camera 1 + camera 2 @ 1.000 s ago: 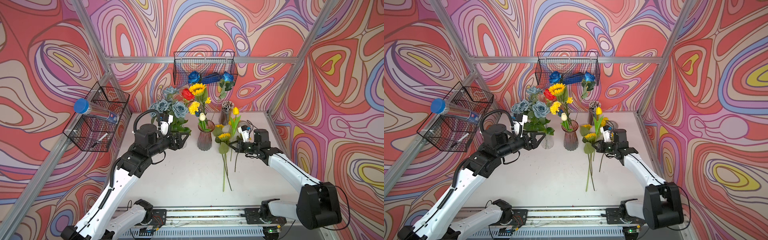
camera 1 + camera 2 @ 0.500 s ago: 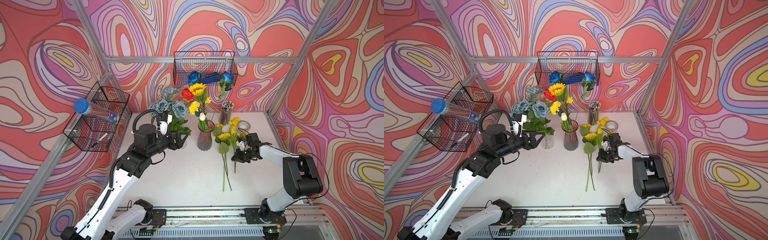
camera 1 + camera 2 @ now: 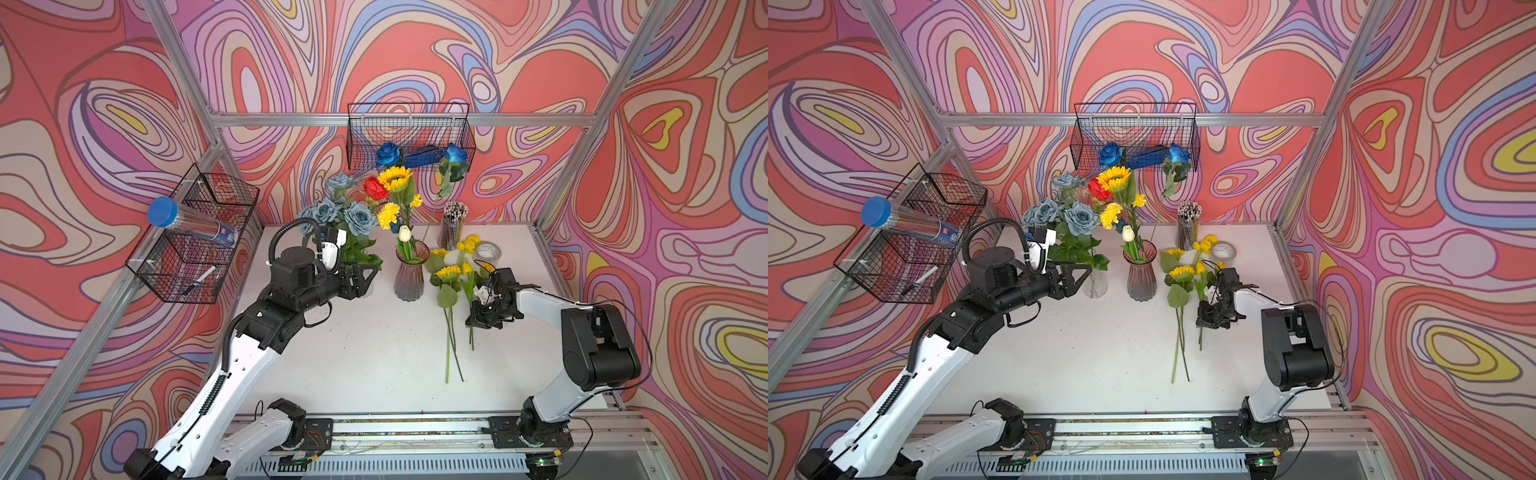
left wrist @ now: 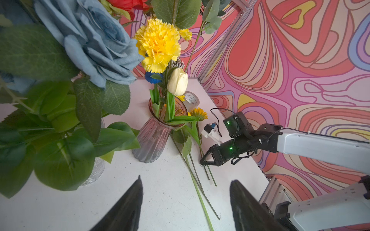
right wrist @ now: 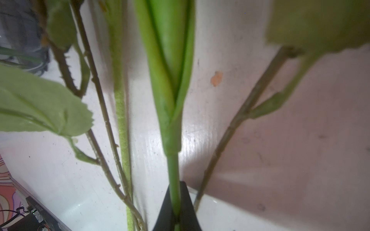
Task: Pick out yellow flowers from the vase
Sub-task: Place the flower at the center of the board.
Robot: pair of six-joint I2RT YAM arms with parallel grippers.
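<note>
The ribbed pink vase [image 3: 409,278] [image 4: 154,140] holds a sunflower [image 3: 395,178], a yellow carnation [image 3: 388,214] [image 4: 158,44], a white tulip [image 4: 177,81] and a red rose [image 3: 376,188]. To its right, yellow flowers lie on the table: sunflowers and smooth-petalled blooms [image 3: 468,243]. My right gripper [image 3: 473,320] [image 5: 176,208] sits low over the table, shut on the green stem [image 5: 173,180] of a yellow tulip [image 3: 467,268] lying beside them. My left gripper [image 3: 365,276] [image 4: 186,180] hangs open and empty, left of the vase.
A clear vase of grey-blue roses [image 3: 345,216] stands just behind my left gripper. A pencil cup [image 3: 453,220] and a tape roll [image 3: 488,251] sit at the back right. Wire baskets hang on the back wall [image 3: 409,137] and the left wall [image 3: 195,237].
My right arm has swung down and folded in, and the yellow tulip went from upright to lying on the table with the others. The left arm has not moved.
</note>
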